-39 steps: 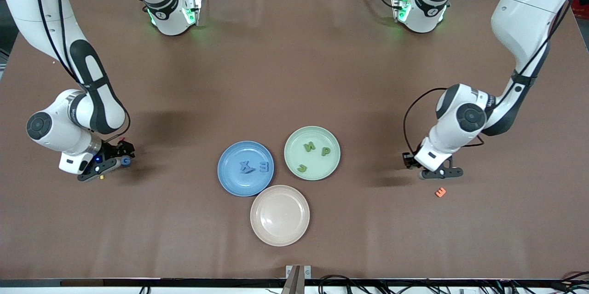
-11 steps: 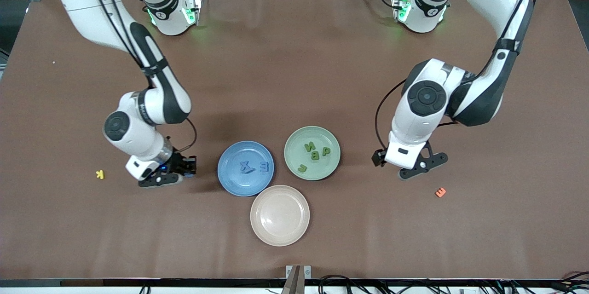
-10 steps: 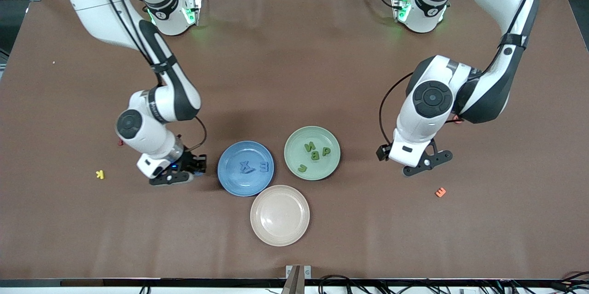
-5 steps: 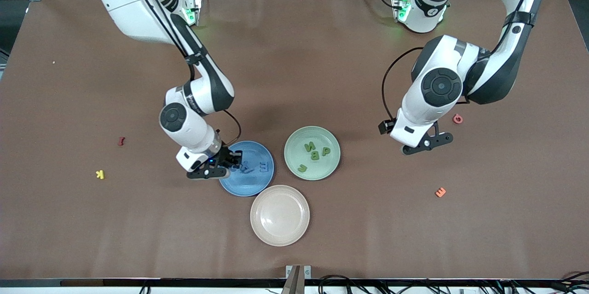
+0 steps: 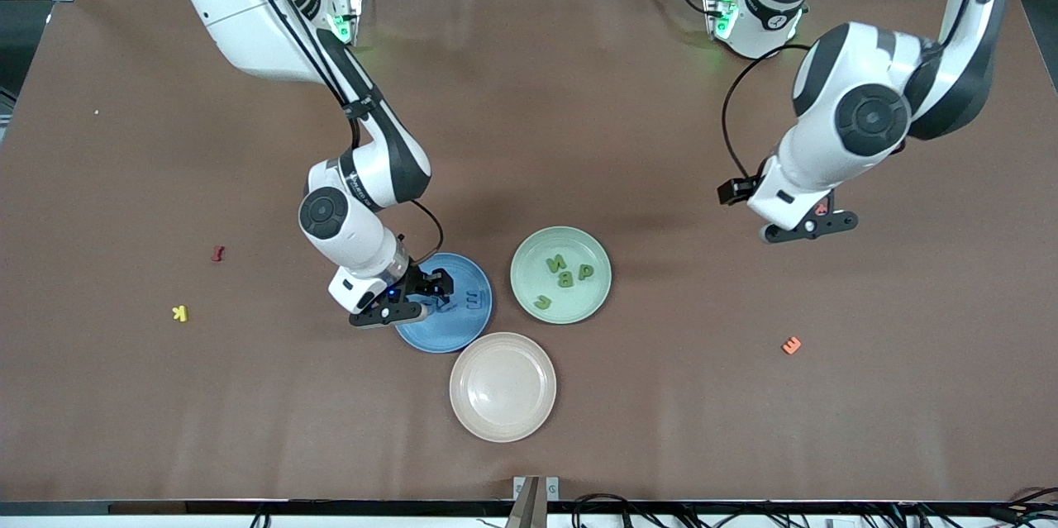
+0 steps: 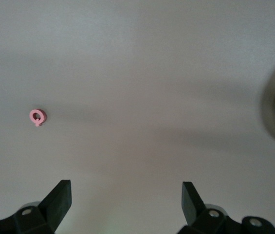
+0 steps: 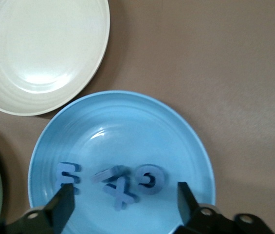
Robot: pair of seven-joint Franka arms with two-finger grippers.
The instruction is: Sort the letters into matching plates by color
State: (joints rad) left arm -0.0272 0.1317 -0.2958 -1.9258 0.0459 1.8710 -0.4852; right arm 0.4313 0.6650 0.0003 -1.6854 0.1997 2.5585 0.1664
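My right gripper (image 5: 420, 297) hangs open just above the blue plate (image 5: 446, 335), nothing between its fingers. In the right wrist view the blue plate (image 7: 122, 122) holds several blue letters: an E (image 7: 67, 176), an X (image 7: 121, 192), a G (image 7: 149, 178) and one tilted against the X (image 7: 105, 173). The pale green plate (image 5: 529, 251) beside it carries green letters N (image 5: 558, 264), B (image 5: 566, 278), P (image 5: 586, 270) and U (image 5: 543, 302). My left gripper (image 5: 814, 222) is open over bare table toward the left arm's end, empty in its own wrist view (image 6: 125, 197).
A beige-pink plate (image 5: 502, 420) lies nearer the front camera than the two others. Loose letters lie on the brown table: orange (image 5: 791, 344), yellow (image 5: 179, 313), dark red (image 5: 217, 253), and a pink one (image 6: 38, 117) near my left gripper.
My right gripper carried the blue G across to the blue plate and opened; the G now lies in the plate. My left arm drew away from the plates, toward its base.
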